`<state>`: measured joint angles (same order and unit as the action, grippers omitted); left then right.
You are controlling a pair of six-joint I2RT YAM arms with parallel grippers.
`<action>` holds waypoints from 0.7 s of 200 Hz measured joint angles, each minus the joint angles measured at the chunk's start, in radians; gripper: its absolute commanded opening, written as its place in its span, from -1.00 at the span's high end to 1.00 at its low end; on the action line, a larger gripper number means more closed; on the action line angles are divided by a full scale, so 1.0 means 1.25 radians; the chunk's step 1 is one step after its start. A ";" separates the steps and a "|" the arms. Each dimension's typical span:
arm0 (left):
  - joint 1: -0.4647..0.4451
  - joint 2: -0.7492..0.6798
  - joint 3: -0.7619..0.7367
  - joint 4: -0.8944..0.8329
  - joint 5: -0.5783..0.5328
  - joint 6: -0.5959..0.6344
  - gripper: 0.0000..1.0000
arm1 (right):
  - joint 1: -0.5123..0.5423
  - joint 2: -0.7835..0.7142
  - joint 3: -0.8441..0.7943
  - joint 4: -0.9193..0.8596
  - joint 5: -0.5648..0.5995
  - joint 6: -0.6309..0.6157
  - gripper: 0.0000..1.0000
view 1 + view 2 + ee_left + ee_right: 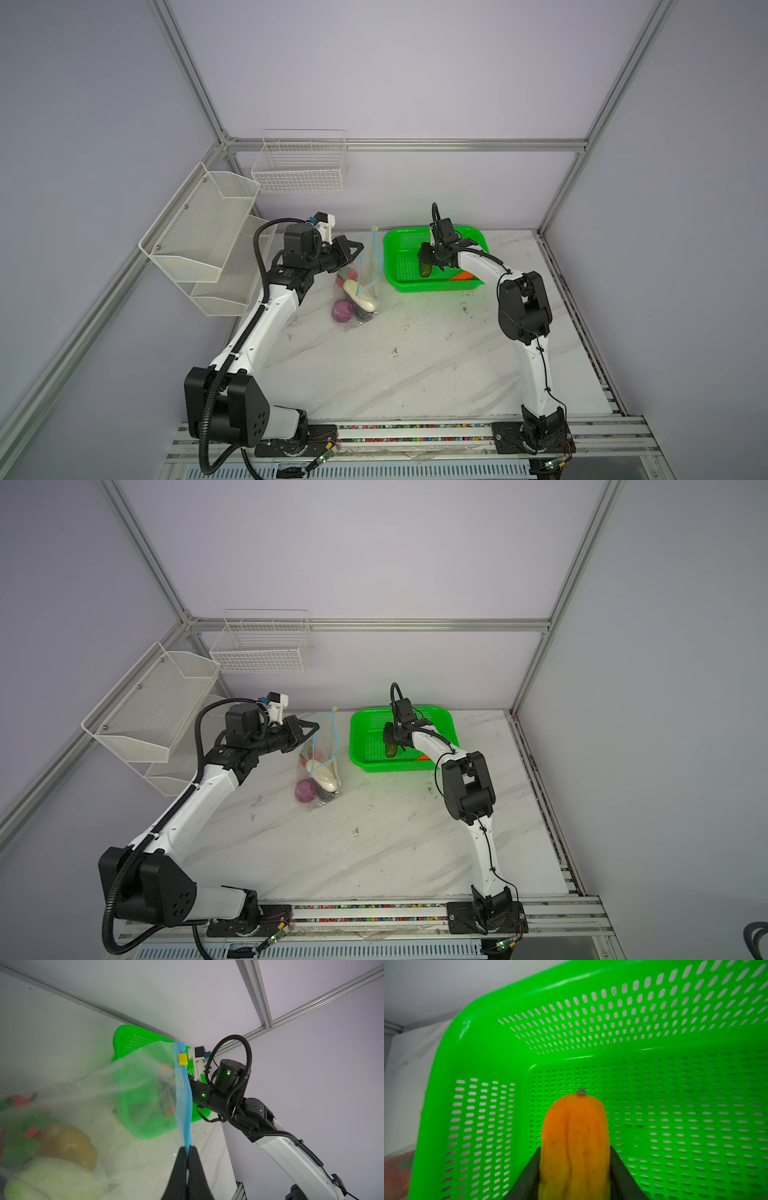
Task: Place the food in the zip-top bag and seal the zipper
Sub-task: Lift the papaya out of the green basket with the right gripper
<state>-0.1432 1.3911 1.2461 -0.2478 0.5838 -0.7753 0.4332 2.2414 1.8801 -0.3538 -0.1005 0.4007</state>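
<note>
While the left jaws pinch tight on the zipper [184, 1105] and hold the zip-top bag [368, 255] mouth-up near the surface's [415, 365] far edge, the task seems well past halfway. Inside lie the purple onion [343, 310], the white oblong [362, 297], the potato [68, 1142] and greens [18, 1140] (a dark piece too, hard to name). The yellow slider [182, 1059] sits at the strip's end, and the mouth gapes unsealed. Just to the right, in the green basket [432, 286], the right jaws clasp an orange-yellow vegetable [575, 1147], and a carrot [461, 275] lies nearby. Those two pieces, then the sealing, are left.
</note>
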 measured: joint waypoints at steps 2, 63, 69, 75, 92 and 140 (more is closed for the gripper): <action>0.000 0.000 0.000 0.000 0.000 0.000 1.00 | 0.000 -0.002 -0.002 0.003 0.001 0.002 0.34; 0.000 0.000 -0.001 0.000 0.000 0.000 1.00 | 0.002 -0.187 -0.196 0.120 0.047 0.077 0.37; 0.000 0.000 -0.001 0.000 -0.001 0.000 1.00 | 0.004 -0.205 -0.208 0.132 0.050 0.085 0.37; 0.000 0.000 -0.001 0.001 0.000 0.000 1.00 | 0.007 -0.224 -0.219 0.146 0.054 0.093 0.37; 0.000 0.000 -0.001 0.001 -0.001 0.000 1.00 | 0.029 -0.271 -0.241 0.184 0.076 0.111 0.37; 0.000 0.000 -0.001 0.001 -0.001 0.000 1.00 | 0.143 -0.337 -0.258 0.289 0.115 0.134 0.39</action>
<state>-0.1432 1.3911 1.2453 -0.2470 0.5831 -0.7757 0.6113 1.8206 1.5578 0.0071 0.0433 0.5686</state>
